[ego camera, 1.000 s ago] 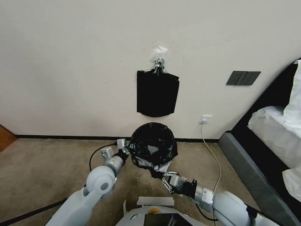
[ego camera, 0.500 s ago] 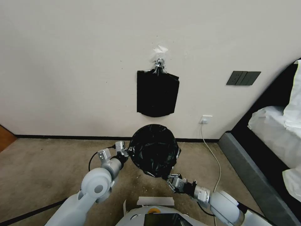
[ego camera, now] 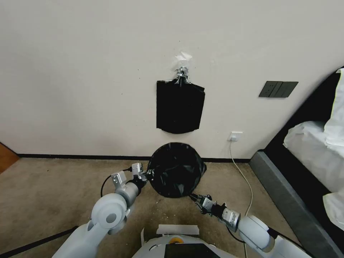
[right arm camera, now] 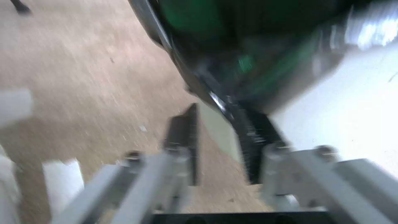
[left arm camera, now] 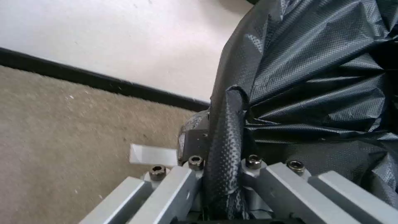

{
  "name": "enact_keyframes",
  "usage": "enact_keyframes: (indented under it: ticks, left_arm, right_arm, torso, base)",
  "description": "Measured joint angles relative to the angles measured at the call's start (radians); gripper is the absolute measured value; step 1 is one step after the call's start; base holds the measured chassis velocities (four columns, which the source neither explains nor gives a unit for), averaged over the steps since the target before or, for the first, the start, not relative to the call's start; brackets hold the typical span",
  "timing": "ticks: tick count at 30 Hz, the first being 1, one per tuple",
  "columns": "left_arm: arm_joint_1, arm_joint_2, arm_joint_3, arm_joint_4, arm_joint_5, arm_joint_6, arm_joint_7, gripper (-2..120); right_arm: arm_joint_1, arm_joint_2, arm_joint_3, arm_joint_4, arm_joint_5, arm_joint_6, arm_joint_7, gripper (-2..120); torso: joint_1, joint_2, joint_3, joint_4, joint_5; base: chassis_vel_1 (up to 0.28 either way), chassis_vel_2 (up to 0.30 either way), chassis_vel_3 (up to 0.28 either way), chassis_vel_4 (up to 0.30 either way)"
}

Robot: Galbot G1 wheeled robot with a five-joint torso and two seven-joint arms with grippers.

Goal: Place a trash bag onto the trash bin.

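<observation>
The trash bag (ego camera: 175, 170), thin, glossy and crinkled, drapes over the trash bin (right arm camera: 215, 130) on the carpet near the wall. The left pincer (ego camera: 146, 175) clenches its edge and could tear the film or tip the bin. The right pincer (ego camera: 195, 198) hangs released just beside the rim.

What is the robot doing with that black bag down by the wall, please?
It is fitting a trash bag over a small bin on the carpet, below a bundle of spare bags clipped to the wall. The left pincer is shut on the bag's edge at the bin's left side. The right pincer sits at the near right edge, open, with the bag's rim between its fingers. The bag covers the bin's mouth.
</observation>
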Motion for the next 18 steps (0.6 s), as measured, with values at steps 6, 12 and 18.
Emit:
enact_keyframes:
  ticks: [6, 12, 18]
  left_arm:
    - [-0.01, -0.009, 0.015, 0.038, 0.086, -0.048, 0.029, 1]
    - [-0.016, -0.023, 0.05, 0.078, 0.202, -0.104, 0.07, 1]
    - [-0.014, -0.03, 0.114, 0.093, 0.355, -0.164, 0.107, 1]
  right_arm:
    - [-0.122, -0.016, 0.058, 0.078, 0.036, -0.01, 0.058, 54]
    - [-0.244, -0.028, 0.106, 0.261, 0.152, -0.081, 0.132, 71]
    - [-0.208, -0.031, 0.094, 0.425, 0.417, -0.28, 0.274, 47]
  torso:
    - [0.0, 0.0, 0.0, -0.0001, 0.0003]
    - [0.0, 0.0, 0.0, -0.0003, -0.0003]
    - [0.0, 0.0, 0.0, -0.0003, 0.0003]
  base:
    - [0.0, 0.0, 0.0, 0.0]
    - [0.0, 0.0, 0.0, 0.0]
    - [0.0, 0.0, 0.0, 0.0]
